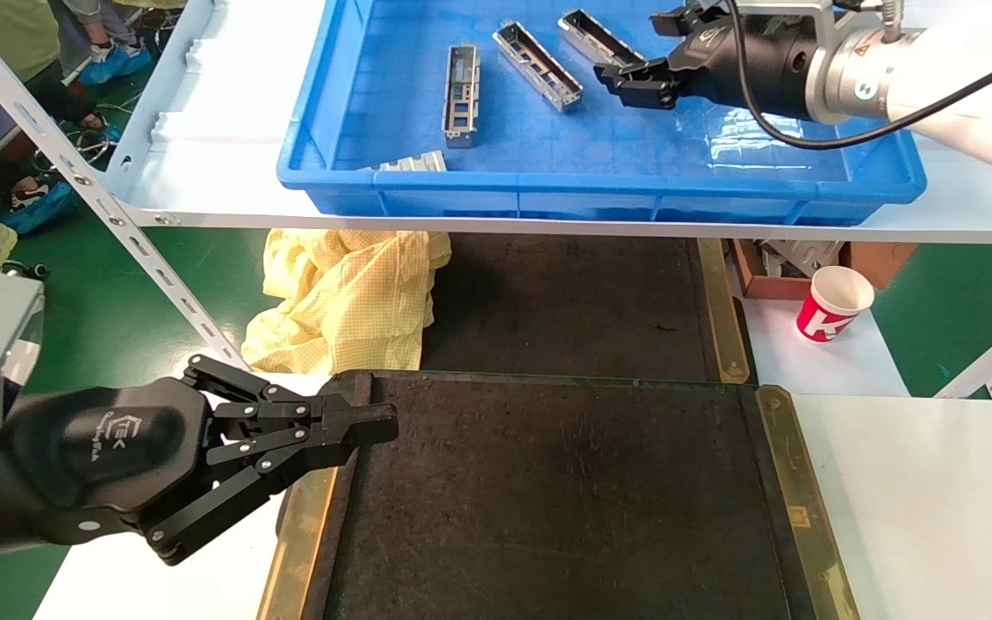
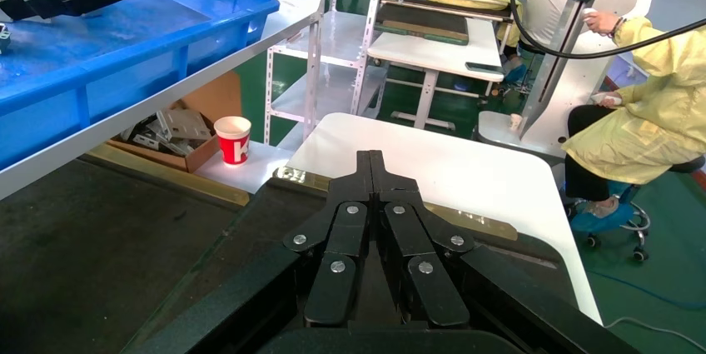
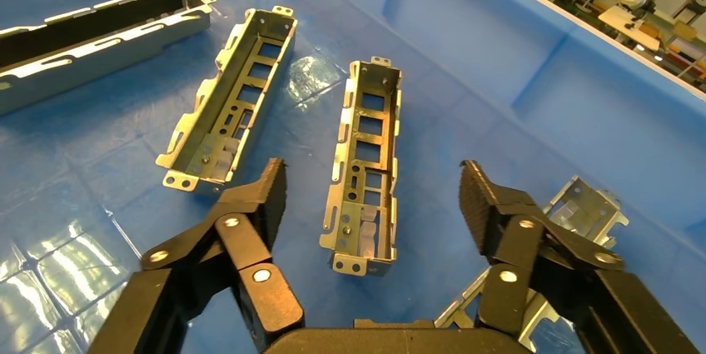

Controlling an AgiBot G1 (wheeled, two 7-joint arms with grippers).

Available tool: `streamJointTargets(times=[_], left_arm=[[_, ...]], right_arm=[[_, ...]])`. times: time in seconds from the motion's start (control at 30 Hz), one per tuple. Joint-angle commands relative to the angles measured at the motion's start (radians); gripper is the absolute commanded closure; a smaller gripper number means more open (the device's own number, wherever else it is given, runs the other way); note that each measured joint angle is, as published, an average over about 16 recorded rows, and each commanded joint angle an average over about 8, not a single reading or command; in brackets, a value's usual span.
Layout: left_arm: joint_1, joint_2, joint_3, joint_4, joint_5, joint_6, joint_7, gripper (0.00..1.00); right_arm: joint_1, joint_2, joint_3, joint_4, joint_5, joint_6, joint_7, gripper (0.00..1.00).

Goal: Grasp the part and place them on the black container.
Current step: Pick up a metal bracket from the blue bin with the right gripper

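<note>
**Right gripper spread above the parts in the blue bin; left gripper parked at the tray's edge**

The right gripper reaches into the blue bin on the upper shelf, its fingers spread wide and holding nothing. In the right wrist view the two fingertips stand well apart on either side of one part, which lies flat on the bin floor with its open channel and rectangular windows facing up. A second part lies just beside it, a third farther off, and another rests partly under the gripper near the bin wall. The head view shows three of these bars side by side in the bin, with one more against the near wall.

The black container lies on the lower table, its dull dark surface bare, with brass-coloured strips along its sides. The left gripper hangs over the tray's left edge, fingers pressed together and gripping nothing.

A crumpled yellow cloth and a red paper cup sit beyond the tray, below the shelf.
</note>
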Motion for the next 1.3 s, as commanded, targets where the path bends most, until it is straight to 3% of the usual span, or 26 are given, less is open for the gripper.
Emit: streamJointTargets(times=[0.03, 0.8, 0.83, 1.07, 1.1, 1.3], left_arm=[[0.0, 0.0, 0.0, 0.0, 0.0, 0.0, 0.0, 1.0], [0.0, 0.0, 0.0, 0.0, 0.0, 0.0, 0.0, 0.99], [0.0, 0.0, 0.0, 0.0, 0.0, 0.0, 0.0, 0.92], [0.0, 0.0, 0.0, 0.0, 0.0, 0.0, 0.0, 0.06], [0.0, 0.0, 0.0, 0.0, 0.0, 0.0, 0.0, 0.0], [0.0, 0.0, 0.0, 0.0, 0.0, 0.0, 0.0, 0.0]], right_arm=[[-0.001, -0.001, 0.002, -0.001, 0.003, 0.001, 0.001, 1.0], [-0.01, 0.001, 0.006, 0.006, 0.01, 0.011, 0.001, 1.0], [-0.006, 0.004, 0.008, 0.008, 0.012, 0.007, 0.001, 1.0], [0.026, 0.038, 0.021, 0.019, 0.03, -0.055, -0.006, 1.0], [0.031, 0.047, 0.022, 0.021, 0.032, -0.073, -0.008, 1.0], [0.058, 0.109, 0.027, 0.04, 0.042, -0.239, -0.029, 1.0]])
